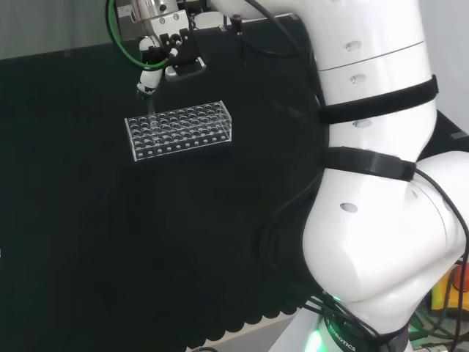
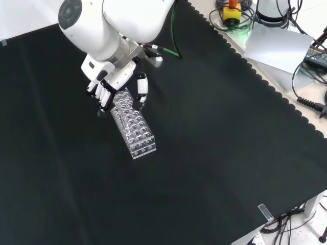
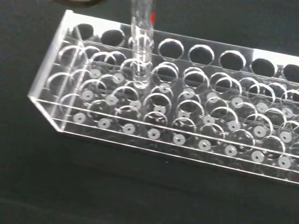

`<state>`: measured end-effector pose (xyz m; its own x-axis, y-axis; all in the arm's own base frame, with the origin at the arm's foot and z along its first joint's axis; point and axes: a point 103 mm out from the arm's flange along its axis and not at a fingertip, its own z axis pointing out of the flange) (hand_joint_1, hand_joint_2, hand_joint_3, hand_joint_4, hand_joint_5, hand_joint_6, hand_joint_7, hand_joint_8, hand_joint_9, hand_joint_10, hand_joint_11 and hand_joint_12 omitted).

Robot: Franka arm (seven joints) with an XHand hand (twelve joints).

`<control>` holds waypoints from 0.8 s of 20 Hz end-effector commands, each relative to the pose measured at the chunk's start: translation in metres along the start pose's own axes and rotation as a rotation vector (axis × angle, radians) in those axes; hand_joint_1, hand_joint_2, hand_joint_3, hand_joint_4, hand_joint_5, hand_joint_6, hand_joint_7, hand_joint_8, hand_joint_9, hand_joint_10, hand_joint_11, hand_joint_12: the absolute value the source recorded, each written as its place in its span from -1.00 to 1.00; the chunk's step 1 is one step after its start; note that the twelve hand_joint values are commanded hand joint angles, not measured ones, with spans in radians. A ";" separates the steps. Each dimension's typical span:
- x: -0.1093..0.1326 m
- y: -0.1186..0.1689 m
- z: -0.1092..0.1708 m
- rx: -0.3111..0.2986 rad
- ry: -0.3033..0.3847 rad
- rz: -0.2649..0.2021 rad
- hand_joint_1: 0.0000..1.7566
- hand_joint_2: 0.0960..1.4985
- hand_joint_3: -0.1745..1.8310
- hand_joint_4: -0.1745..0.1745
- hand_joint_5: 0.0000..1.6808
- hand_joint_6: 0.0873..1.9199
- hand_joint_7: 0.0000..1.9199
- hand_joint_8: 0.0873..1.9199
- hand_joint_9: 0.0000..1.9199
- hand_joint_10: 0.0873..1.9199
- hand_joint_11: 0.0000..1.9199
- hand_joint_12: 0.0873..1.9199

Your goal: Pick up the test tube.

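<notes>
While racked, one test tube (image 3: pixel 140 51), one rack (image 3: pixel 154 133)

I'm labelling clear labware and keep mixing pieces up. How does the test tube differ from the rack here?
The test tube is a slim round cylinder standing upright; the rack is a long flat-sided box lying on the black cloth. The test tube is one piece with a red mark near its top; the rack has rows of round holes, the others empty. Both are clear and see-through.
</notes>
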<state>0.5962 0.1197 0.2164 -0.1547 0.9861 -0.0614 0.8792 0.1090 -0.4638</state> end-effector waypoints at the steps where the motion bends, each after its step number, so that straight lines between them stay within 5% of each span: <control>1: -0.009 0.012 0.007 0.042 0.002 0.042 -0.13 -0.05 -0.31 -0.84 -0.43 -0.88 -0.29 -0.10 -0.44 -0.18 -0.88 0.57; 9: -0.006 0.024 0.015 0.060 0.023 0.058 -0.08 -0.08 -0.28 -0.74 -0.45 -0.50 -0.08 -0.15 -0.27 -0.27 -0.81 0.54; 16: 0.003 0.028 0.016 0.075 0.016 0.061 -0.04 -0.11 -0.26 -0.74 -0.40 -0.36 0.00 -0.16 -0.20 -0.29 -0.78 0.53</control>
<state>0.6145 0.1178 0.1924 -0.0953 0.9928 -0.0721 0.8587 0.0454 -0.5104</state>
